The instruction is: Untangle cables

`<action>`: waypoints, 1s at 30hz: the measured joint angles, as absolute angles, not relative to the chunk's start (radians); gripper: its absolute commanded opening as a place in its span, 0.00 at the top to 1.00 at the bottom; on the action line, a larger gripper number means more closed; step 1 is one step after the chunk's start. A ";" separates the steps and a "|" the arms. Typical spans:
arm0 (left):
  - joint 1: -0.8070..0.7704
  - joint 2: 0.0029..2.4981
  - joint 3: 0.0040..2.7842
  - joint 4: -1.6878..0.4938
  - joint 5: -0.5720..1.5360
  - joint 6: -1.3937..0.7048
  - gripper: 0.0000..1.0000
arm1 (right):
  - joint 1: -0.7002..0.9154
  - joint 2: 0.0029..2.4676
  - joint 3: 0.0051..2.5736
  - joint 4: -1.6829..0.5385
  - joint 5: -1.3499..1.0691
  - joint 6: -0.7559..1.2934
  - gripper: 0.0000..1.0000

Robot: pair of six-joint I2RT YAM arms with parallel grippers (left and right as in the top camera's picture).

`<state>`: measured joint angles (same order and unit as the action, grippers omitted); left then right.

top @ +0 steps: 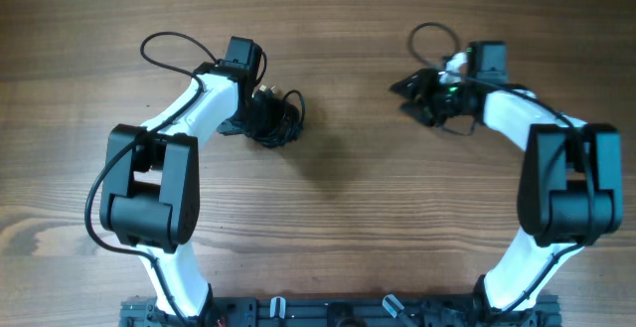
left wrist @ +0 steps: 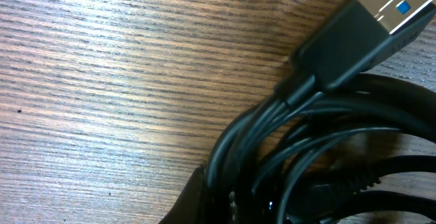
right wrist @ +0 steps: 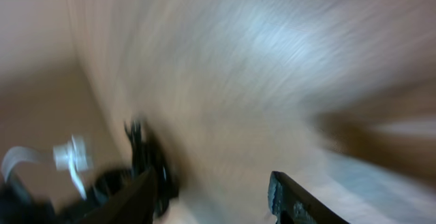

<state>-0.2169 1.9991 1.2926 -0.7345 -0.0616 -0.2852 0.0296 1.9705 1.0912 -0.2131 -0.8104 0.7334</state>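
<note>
A knotted bundle of thin black cables [top: 278, 120] lies on the wooden table left of centre. My left gripper [top: 260, 113] is down on it. In the left wrist view the cables [left wrist: 272, 149] fill the space between the jaws, and a USB plug [left wrist: 371, 16] with blue inserts points up and right. One dark finger [left wrist: 194, 200] shows at the bottom. My right gripper [top: 409, 90] is at the upper right, with black cable [top: 455, 120] beside it. In the blurred right wrist view its fingers [right wrist: 214, 197] are wide apart and empty, with black cable [right wrist: 148, 159] by the left finger.
Thicker black arm wires loop at the back left [top: 164, 44] and back right [top: 432, 34]. A white tag or clip [right wrist: 71, 156] shows at the left of the right wrist view. The arm bases [top: 338, 312] stand at the front edge.
</note>
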 measured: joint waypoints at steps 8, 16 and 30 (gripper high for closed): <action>-0.217 1.999 1.292 -0.732 -0.062 -0.282 0.96 | 0.249 1.971 1.091 -0.171 -0.885 0.588 0.45; -0.217 1.999 1.292 -0.732 -0.062 -0.282 0.96 | 0.366 1.971 1.091 -0.022 -0.867 0.547 0.46; -0.217 1.999 1.292 -0.732 -0.062 -0.282 0.96 | 0.531 1.971 1.091 0.096 -0.533 0.542 0.83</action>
<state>-0.2169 1.9991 1.2919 -0.7319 -0.0624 -0.2817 0.5308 1.9705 1.0908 0.0956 -0.5331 0.5415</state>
